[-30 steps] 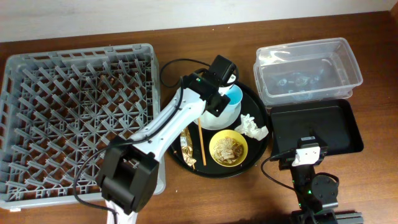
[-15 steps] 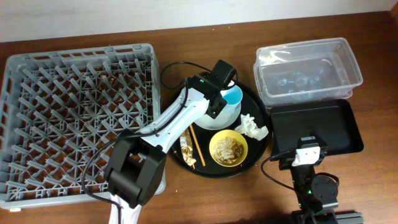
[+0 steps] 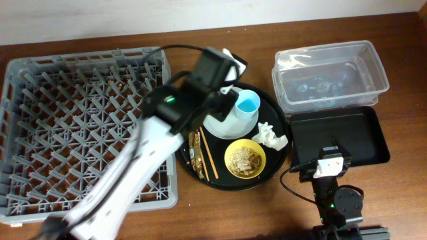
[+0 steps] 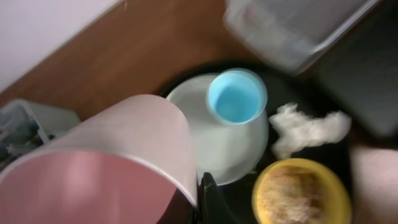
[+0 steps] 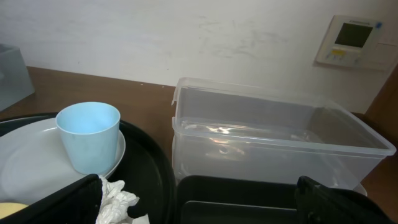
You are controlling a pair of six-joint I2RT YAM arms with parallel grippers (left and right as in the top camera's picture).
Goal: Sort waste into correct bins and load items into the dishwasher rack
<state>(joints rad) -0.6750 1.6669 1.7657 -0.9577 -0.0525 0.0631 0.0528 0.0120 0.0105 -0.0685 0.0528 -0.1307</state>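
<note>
Wooden table (image 3: 400, 193) carries grey rack (image 3: 60, 133), round tray (image 3: 277, 163), clear tub (image 3: 330, 73), black bin (image 3: 360, 133)

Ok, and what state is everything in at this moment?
pink cup: gripped by the left fingers, tilted.
blue cup: upright, empty, on the plate.
plate: flat on the round tray.
yellow bowl: upright, holding food scraps.
napkin: crumpled, on the round tray.
chopsticks: lying on the round tray.
clear tub: lidless, looks empty.
rack: no dishes in it.
right fingers: open, holding nothing.
</note>
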